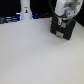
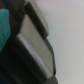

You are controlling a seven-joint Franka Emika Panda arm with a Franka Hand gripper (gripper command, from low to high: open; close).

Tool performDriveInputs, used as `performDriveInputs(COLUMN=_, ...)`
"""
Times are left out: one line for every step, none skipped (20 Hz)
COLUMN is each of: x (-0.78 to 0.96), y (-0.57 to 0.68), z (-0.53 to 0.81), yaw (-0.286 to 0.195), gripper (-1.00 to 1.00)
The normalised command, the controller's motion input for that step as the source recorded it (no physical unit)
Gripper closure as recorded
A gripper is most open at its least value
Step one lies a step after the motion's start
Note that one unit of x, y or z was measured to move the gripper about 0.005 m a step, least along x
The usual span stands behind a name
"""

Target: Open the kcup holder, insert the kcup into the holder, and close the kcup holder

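The gripper [image 1: 62, 24], a black box shape, hangs over the far side of the white surface [image 1: 40, 57], toward the exterior view's right; whether the jaws are spread or pressed together cannot be told, nor whether they touch anything. Pale label rectangles show on the gripper, too blurred to read. A white robot arm's base with a dark mark stands well apart toward the left. The wrist view is blurred: a dark finger [image 2: 37, 50], a teal patch [image 2: 5, 27]

no kcup holder can be made out; pincer [image 1: 63, 22] state unreadable; wrist view blurred, cropped dark shapes only.
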Motion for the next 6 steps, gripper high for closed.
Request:
performDriveInputs(x=0.06, y=0.02, z=0.42, yaw=-0.004, gripper=-1.00)
performDriveInputs(x=0.05, y=-0.01, z=0.08, yaw=-0.007, gripper=-1.00)
performDriveInputs(x=0.02, y=0.01, z=0.02, yaw=-0.008, gripper=-1.00)
performDriveInputs(x=0.01, y=0.00, z=0.01, yaw=-0.006, gripper=-1.00)
performDriveInputs(x=0.02, y=0.01, z=0.01, yaw=-0.003, gripper=-1.00)
performDriveInputs(x=0.02, y=0.01, z=0.01, yaw=-0.003, gripper=-1.00)
